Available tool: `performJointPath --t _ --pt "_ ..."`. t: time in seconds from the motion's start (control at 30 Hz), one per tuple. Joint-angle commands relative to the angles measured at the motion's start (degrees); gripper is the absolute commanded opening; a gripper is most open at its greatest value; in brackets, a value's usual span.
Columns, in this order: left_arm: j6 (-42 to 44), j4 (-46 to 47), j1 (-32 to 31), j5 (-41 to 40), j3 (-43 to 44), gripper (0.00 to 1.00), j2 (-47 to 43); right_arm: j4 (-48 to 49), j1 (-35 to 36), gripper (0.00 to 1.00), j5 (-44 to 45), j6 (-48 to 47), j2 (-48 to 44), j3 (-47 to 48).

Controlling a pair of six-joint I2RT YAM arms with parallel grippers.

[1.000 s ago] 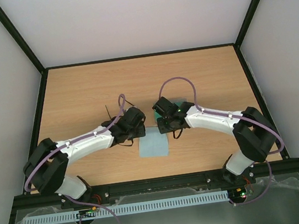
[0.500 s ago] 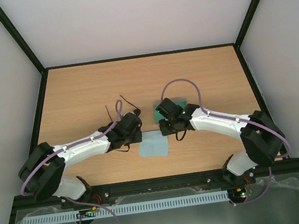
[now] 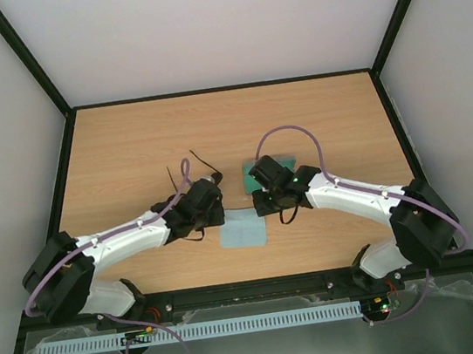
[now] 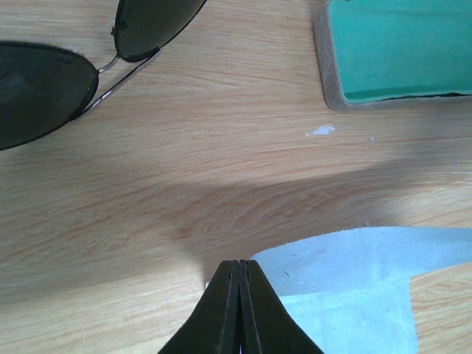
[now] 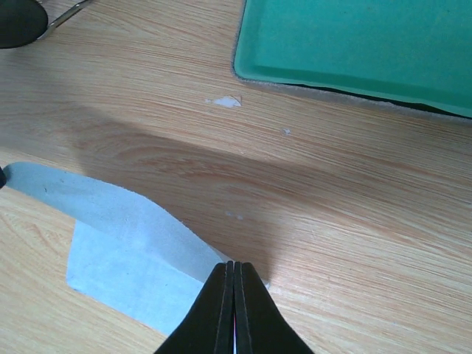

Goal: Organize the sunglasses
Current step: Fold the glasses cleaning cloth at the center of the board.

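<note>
While both arms stretch low toward the middle, left hand (image 4: 237, 264) and right hand (image 5: 234, 265) pinch the cloth (image 3: 244, 231).

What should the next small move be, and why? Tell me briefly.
Probably lift the left gripper and the right gripper together, evenly. Each is shut on a far corner of the cloth, whose pinched edge already stands off the table, so uneven motion could tug it loose. The sunglasses and the open case lie beyond, untouched.
</note>
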Motion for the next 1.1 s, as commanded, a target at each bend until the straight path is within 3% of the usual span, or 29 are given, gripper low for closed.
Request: performJointPath --t 0.0,1.07 --pt "-1.1 -0.4 -1.0 -0.4 -1.8 0.02 -2.8 -2.2 0.7 0.01 -0.5 0.0 -2.0 -1.1" --pt "-9.6 -2.2 -8.4 -3.5 -7.5 0.02 -10.2 -1.8 6.9 0.01 -0.1 6.4 -6.9 -6.1"
